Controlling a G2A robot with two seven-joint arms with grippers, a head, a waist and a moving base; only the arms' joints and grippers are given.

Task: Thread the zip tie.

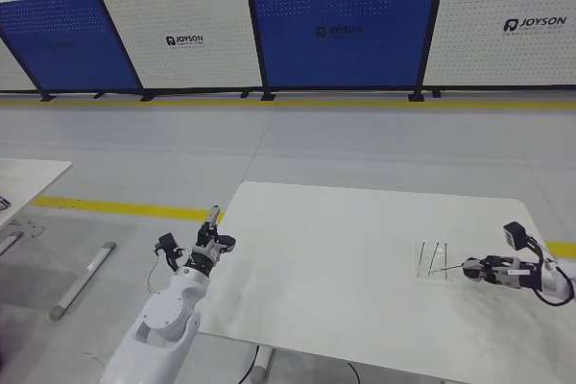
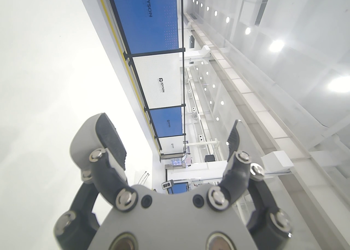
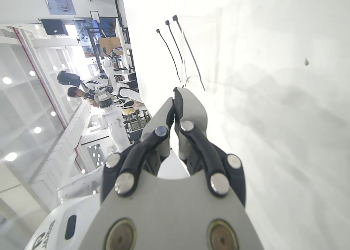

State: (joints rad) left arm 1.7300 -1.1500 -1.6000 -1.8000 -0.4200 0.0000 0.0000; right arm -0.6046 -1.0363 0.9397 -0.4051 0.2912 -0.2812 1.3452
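Zip ties (image 1: pixel 434 257) lie side by side on table (image 1: pixel 346 278) near its right edge, long axes toward table's far edge, heads far. My R gripper (image 3: pixel 174 95) is just beside the tails, fingers pressed together. L gripper (image 2: pixel 169 125) is spread wide at table's left edge, so R is much nearer.

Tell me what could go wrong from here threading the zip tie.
The three ties lie thin, flat and close together just past the shut right hand; it may pinch two or scatter them.
The open left hand sits at the opposite edge of the table, far from the ties, so lining up tail and head could miss.
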